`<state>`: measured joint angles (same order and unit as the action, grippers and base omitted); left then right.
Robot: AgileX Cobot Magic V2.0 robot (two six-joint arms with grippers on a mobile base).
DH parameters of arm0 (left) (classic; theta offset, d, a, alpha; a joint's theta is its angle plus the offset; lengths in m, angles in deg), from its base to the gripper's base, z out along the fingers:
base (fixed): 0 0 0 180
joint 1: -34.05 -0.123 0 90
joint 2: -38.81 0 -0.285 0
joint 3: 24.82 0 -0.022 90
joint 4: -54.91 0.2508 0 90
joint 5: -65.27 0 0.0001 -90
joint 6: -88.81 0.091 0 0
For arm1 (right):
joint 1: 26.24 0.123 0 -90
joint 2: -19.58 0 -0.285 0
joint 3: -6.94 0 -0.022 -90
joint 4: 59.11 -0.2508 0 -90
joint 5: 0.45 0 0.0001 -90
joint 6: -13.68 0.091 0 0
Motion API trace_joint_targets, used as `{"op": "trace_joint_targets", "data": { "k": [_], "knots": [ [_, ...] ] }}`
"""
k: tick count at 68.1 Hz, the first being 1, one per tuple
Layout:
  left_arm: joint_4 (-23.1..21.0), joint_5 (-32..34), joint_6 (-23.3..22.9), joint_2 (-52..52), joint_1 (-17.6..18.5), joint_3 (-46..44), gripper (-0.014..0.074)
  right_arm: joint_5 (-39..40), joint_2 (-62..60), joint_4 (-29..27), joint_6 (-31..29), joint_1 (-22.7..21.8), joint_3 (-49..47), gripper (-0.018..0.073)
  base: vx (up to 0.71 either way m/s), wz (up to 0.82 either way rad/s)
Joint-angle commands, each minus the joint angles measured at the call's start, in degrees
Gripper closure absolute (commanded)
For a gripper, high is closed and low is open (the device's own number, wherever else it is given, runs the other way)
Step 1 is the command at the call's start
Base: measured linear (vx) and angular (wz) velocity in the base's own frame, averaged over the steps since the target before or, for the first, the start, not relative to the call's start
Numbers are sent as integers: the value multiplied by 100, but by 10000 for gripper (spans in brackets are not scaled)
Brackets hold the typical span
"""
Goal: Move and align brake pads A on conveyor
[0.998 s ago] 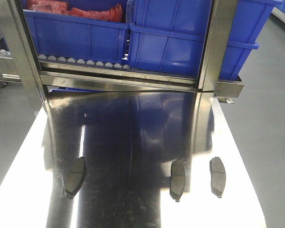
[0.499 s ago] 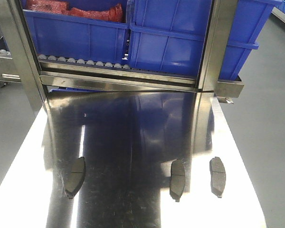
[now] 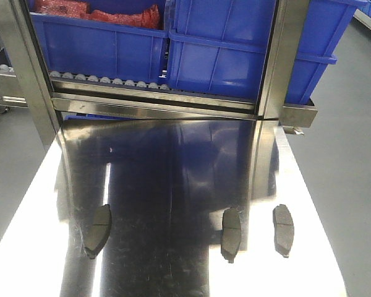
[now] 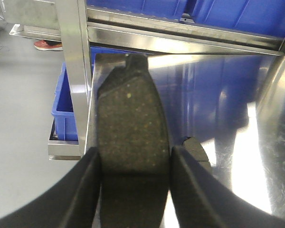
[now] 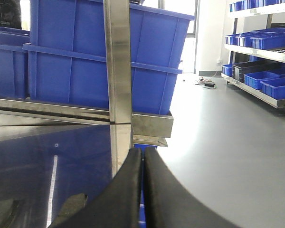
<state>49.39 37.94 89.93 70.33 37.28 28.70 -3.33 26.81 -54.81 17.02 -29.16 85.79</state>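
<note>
Three brake pads A lie flat on the shiny steel tabletop (image 3: 173,167) in the front view: one at the left (image 3: 97,230), one in the middle (image 3: 231,234), one at the right (image 3: 283,230). In the left wrist view my left gripper (image 4: 135,154) is shut on another brake pad (image 4: 130,118), its speckled grey face up, held above the table's left edge. A pad (image 4: 195,149) lies on the steel just right of it. My right gripper (image 5: 143,154) is shut with nothing in it; a pad (image 5: 69,209) shows low to its left. The conveyor is across the far end of the tabletop.
A steel roller conveyor (image 3: 154,99) with blue bins (image 3: 235,55) stands across the far end of the tabletop, with steel posts (image 3: 284,62) at both sides. Grey floor lies on either side of the table. A blue bin (image 4: 66,114) sits below the table's left edge.
</note>
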Motion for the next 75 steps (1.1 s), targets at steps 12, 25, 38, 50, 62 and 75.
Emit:
{"op": "trace_joint_targets", "data": {
  "k": [12,25,38,50,62,75],
  "knots": [
    [-62,490,-65,3,23,-159,602,914,-73,18,-16,-42,52,571,0,0],
    [-62,490,-65,3,23,-159,602,705,-68,22,-13,-42,-535,571,0,0],
    [-62,490,-65,3,23,-159,602,-600,626,61,-49,-42,-1706,571,0,0],
    [-62,490,-65,3,23,-159,602,-1632,1936,10,-49,-42,-2586,571,0,0],
    [-62,490,-65,3,23,-159,602,-2968,3106,-200,-23,-42,-3191,571,0,0],
    [-62,490,-65,3,23,-159,602,-3833,3824,-750,-27,-42,-3345,571,0,0]
  ]
}}
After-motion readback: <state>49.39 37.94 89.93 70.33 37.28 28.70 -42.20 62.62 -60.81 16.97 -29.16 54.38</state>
